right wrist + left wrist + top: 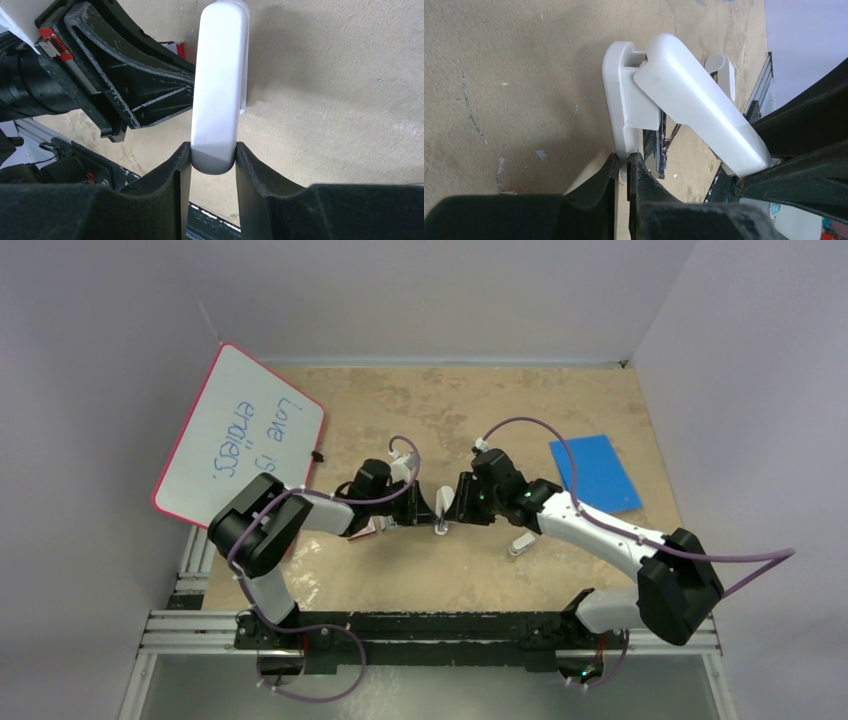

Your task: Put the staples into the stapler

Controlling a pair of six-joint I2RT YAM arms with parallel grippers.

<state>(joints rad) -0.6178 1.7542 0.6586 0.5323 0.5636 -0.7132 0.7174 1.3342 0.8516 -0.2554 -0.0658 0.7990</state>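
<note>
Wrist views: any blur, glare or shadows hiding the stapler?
Left wrist: the stapler is sharp and evenly lit; only the left gripper in the foreground looks soft. Right wrist: its white cover is bright but not blown out and throws a soft shadow on the table; the right gripper is slightly blurred.
</note>
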